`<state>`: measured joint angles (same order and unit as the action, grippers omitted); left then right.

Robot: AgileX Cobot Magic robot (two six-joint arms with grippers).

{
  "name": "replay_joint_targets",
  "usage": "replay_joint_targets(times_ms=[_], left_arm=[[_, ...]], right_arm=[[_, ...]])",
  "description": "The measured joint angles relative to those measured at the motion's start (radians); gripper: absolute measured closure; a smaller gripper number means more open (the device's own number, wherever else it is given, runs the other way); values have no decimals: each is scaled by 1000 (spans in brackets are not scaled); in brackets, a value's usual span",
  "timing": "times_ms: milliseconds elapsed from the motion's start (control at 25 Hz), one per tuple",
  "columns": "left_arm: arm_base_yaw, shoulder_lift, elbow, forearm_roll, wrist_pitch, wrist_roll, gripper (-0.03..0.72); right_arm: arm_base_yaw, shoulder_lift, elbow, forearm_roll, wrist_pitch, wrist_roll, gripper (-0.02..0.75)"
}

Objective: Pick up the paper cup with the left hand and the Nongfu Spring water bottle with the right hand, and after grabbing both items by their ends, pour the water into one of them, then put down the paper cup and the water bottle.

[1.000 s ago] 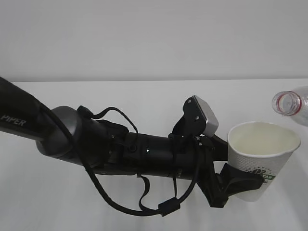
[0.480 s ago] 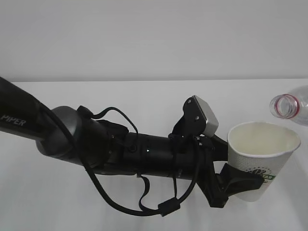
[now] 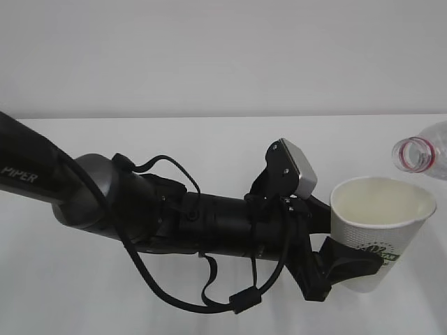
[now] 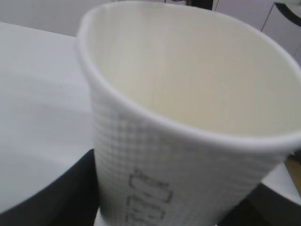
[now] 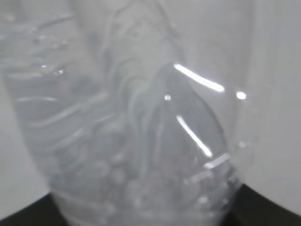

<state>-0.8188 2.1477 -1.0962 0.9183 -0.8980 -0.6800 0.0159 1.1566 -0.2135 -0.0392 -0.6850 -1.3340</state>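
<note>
Left gripper (image 3: 342, 269) clamps the dimpled paper cup (image 3: 380, 230), ribbed clear bottle (image 3: 422, 151) at two o'clock, held by right gripper

Clear ribbed plastic bottle (image 5: 136, 122) fills most of the frame, blurry, v. close to the lens. Bright glints at centre right. Dark gripper parts show at bottom left & bottom right corners, w/ bottle between them. Pale plain background at right edge.

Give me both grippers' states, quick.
Left gripper: closed on the paper cup.
Right gripper: out of frame; its wrist view is filled by the water bottle, apparently held.
</note>
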Motion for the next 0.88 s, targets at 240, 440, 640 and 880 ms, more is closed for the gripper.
replay_joint_targets(times_ms=[240, 440, 640, 880], left_arm=[[0, 0, 0, 0, 0, 0, 199], [0, 0, 0, 0, 0, 0, 199], [0, 0, 0, 0, 0, 0, 199], [0, 0, 0, 0, 0, 0, 199]], right_arm=[[0, 0, 0, 0, -8, -21, 360], [0, 0, 0, 0, -23, -37, 360], [0, 0, 0, 2, -25, -43, 360], [0, 0, 0, 2, -27, -54, 360]])
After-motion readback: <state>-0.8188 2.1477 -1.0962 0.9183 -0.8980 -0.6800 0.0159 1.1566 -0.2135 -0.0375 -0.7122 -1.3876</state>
